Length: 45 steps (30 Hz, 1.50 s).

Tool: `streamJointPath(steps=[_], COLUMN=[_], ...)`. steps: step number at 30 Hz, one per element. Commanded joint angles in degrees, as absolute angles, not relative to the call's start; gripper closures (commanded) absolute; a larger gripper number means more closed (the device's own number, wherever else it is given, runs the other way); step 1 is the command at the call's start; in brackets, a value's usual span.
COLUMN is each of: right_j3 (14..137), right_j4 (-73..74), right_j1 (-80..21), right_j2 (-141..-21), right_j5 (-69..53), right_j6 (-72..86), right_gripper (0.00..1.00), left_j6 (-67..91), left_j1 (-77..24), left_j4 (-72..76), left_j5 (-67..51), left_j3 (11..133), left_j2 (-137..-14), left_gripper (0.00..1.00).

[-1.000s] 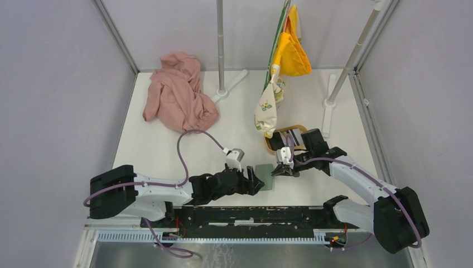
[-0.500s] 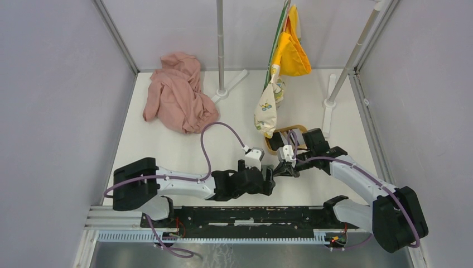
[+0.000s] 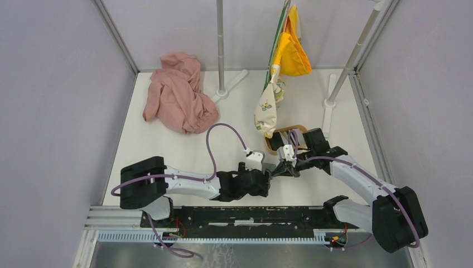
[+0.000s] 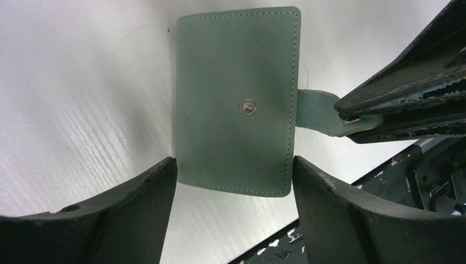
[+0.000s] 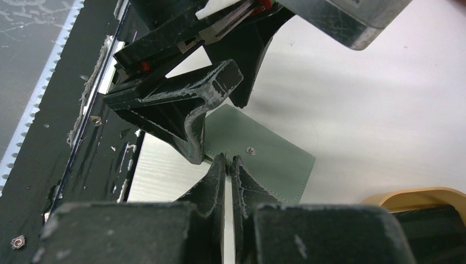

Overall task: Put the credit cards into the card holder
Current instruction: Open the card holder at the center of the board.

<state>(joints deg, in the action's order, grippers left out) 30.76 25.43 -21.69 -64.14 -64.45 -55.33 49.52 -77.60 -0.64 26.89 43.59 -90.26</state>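
Note:
The sage-green card holder [image 4: 236, 99] hangs closed above the white table, snap stud in view. My left gripper [image 4: 235, 165] is open, one finger on each side of the holder's near edge. My right gripper [image 5: 228, 159] is shut on the holder's green strap tab [image 4: 316, 113], which sticks out from one side. In the top view both grippers meet near the front middle, the left gripper [image 3: 268, 180] and the right gripper [image 3: 281, 169] covering the holder. I cannot make out the credit cards in any view.
An oval light-wood tray [image 3: 271, 146] sits just behind my right wrist, partly under the arm. A pink cloth [image 3: 178, 100] lies at the back left. Rack poles [image 3: 221, 50] hold yellow fabric [image 3: 290, 53] and a patterned bag [image 3: 266, 109]. The black base rail [image 3: 251, 215] borders the near edge.
My left arm has moved down a little, so its open jaws now straddle the card holder. The right gripper has stayed shut on the strap tab in the same place.

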Motion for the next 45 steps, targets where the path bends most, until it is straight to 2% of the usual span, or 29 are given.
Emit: streamJointPath(steps=[1, 15, 24, 28, 34, 45], right_j3=[33.5, 33.2, 33.2, 33.1, 33.1, 33.6], right_j4=[24.8, 25.0, 25.2, 25.5, 26.0, 28.6], right_j1=[-21.3, -21.0, -20.9, -20.9, -21.0, -21.0], right_j2=[-63.7, -63.7, -63.8, -64.0, -64.2, -64.4], right_j5=[-66.5, -66.0, -66.0, -66.0, -65.8, -66.3], right_j6=[-55.3, -55.6, -55.8, -56.1, -56.8, -59.9], right_gripper=[1.0, 1.0, 1.0, 1.0, 1.0, 1.0], left_j6=[48.2, 47.3, 45.8, 44.8, 41.2, 23.3], left_j1=[-77.9, -76.3, -74.8, -74.6, -73.9, -72.5], left_j4=[-1.0, 3.1, 0.8, 0.3, 0.3, 5.5], left_j5=[29.3, 26.7, 27.9, 28.7, 28.9, 22.6], left_j3=[43.6, 40.5, 41.1, 41.2, 42.1, 41.6], left_j2=[-87.5, -84.4, -84.2, -83.4, -82.7, -81.2], left_gripper=[0.2, 0.27, 0.42, 0.44, 0.43, 0.32])
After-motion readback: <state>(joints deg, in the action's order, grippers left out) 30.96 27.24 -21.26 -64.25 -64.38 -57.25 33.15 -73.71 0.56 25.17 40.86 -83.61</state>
